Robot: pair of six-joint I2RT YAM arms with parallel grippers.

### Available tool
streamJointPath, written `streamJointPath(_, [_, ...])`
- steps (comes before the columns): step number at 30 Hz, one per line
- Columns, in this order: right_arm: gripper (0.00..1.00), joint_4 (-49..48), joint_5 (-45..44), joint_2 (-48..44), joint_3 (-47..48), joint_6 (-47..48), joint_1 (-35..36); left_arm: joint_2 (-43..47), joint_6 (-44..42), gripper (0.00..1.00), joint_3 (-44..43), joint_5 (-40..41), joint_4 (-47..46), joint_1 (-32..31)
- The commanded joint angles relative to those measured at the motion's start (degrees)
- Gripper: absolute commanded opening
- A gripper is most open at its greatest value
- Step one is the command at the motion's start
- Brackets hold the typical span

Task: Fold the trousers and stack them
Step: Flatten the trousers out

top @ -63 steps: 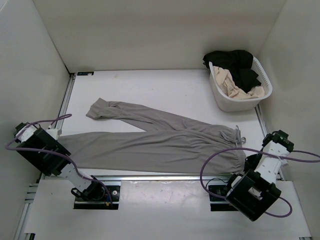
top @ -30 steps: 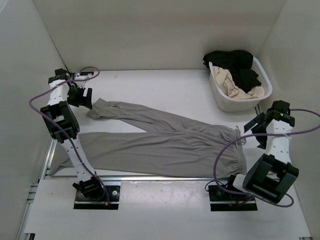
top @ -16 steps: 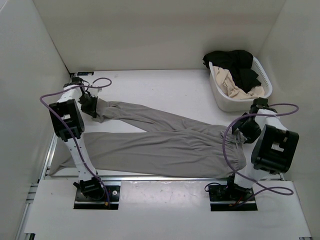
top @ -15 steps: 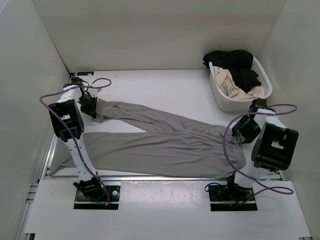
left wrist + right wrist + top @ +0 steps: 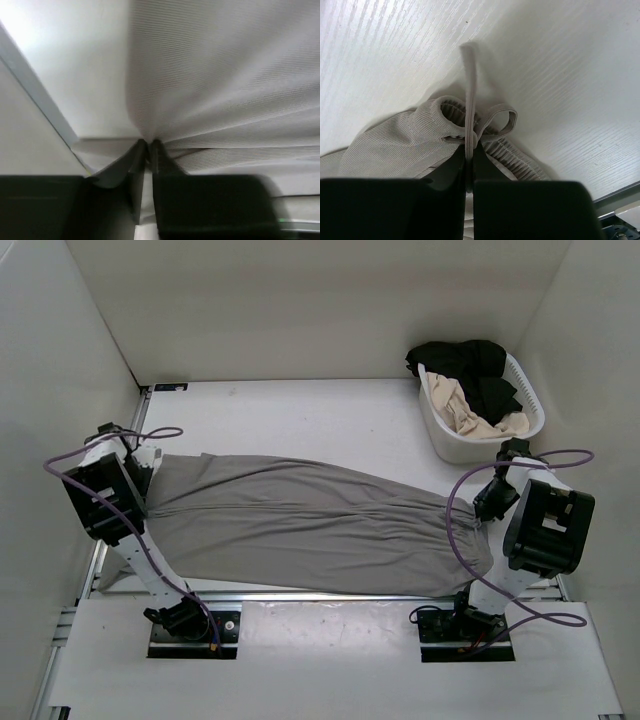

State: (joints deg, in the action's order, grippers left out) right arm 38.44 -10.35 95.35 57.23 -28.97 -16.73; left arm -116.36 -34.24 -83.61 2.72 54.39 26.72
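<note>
My left fingers (image 5: 165, 172) are just letting go of one leg's hem and my right fingers (image 5: 487, 170) pinch the waist cord. The trousers (image 5: 310, 525) lie stretched across the desk (image 5: 300, 415), legs together. I judge the next move is to free my left hand from the hem.

We see plain grey-taupe trousers (image 5: 320, 520), unpatterned, on a white table (image 5: 300, 415); a white basket (image 5: 465, 450) holds a black garment (image 5: 470, 365) and a beige-cream garment (image 5: 462, 412); the cables (image 5: 448, 530) are purple.

No words, brands, numbers or signs can be read in any view; a small dark strip (image 5: 170, 387) on the table (image 5: 300, 410), upper left, is too small to read
</note>
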Motion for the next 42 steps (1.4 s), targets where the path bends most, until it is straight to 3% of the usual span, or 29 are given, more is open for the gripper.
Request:
streamJointPath(1, [0.00, -0.9, -1.4, -0.6, 0.2, 1.3, 0.0, 4.6, -4.0, 0.27, 1.6, 2.0, 0.4, 1.4])
streamJointPath(2, [0.00, -0.9, 0.1, -0.6, 0.7, 1.3, 0.0, 4.6, -4.0, 0.63, 1.6, 0.8, 0.5, 1.4])
streamJointPath(4, [0.00, -0.9, 0.7, -0.6, 1.3, 2.0, 0.0, 4.6, -3.4, 0.77, -2.5, -4.3, 1.7, 0.9])
streamJointPath(9, [0.00, -0.9, 2.4, 1.2, 3.8, 3.0, 1.3, -1.0, 0.9, 0.82, -15.6, -14.7, 2.3, -2.4])
streamJointPath(12, [0.00, 0.1, 1.7, 1.8, 4.6, 3.0, 1.8, -8.0, 3.8, 0.82, -23.9, -15.3, 3.3, -4.3])
streamJointPath(14, [0.00, 0.1, 1.2, 1.8, 5.1, 3.0, 1.8, -11.8, 5.1, 0.82, -28.4, -11.5, 4.1, -5.5])
streamJointPath(18, [0.00, 1.4, 0.1, 1.8, 5.7, 3.6, 1.8, -18.7, 6.3, 0.82, -31.2, -10.0, 4.7, -5.5])
streamJointPath(25, [0.00, 2.5, 0.1, 3.1, 8.7, 3.6, 2.3, -22.0, 5.0, 0.82, -28.3, -11.4, 5.2, -6.7])
streamJointPath(26, [0.00, 3.1, 0.1, 3.1, 9.2, 3.6, 2.3, -22.6, 5.0, 0.73, -28.3, -11.4, 5.2, -6.7])
streamJointPath(27, [0.00, 3.1, 0.1, 3.7, 9.7, 3.6, 2.3, -22.6, 5.0, 0.57, -28.3, -12.2, 5.2, -6.7])
streamJointPath(29, [0.00, 3.7, 0.1, 4.3, 11.6, 3.6, 2.3, -23.2, 5.7, 0.15, -28.8, -12.7, 4.7, -6.7])
streamJointPath(35, [0.00, 5.6, -1.2, 6.4, 19.6, 4.1, 2.3, -23.2, 6.4, 0.15, -38.1, -14.5, 4.7, -6.7])
streamJointPath(38, [0.00, 5.6, -1.3, 7.2, 24.7, 4.1, 1.1, -21.5, 7.8, 0.15, -43.7, -14.5, 1.5, -6.7])
streamJointPath(42, [0.00, 5.1, -1.3, 9.0, 29.6, 4.1, -0.1, -16.8, 9.1, 0.15, -44.3, -13.9, -5.5, -7.2])
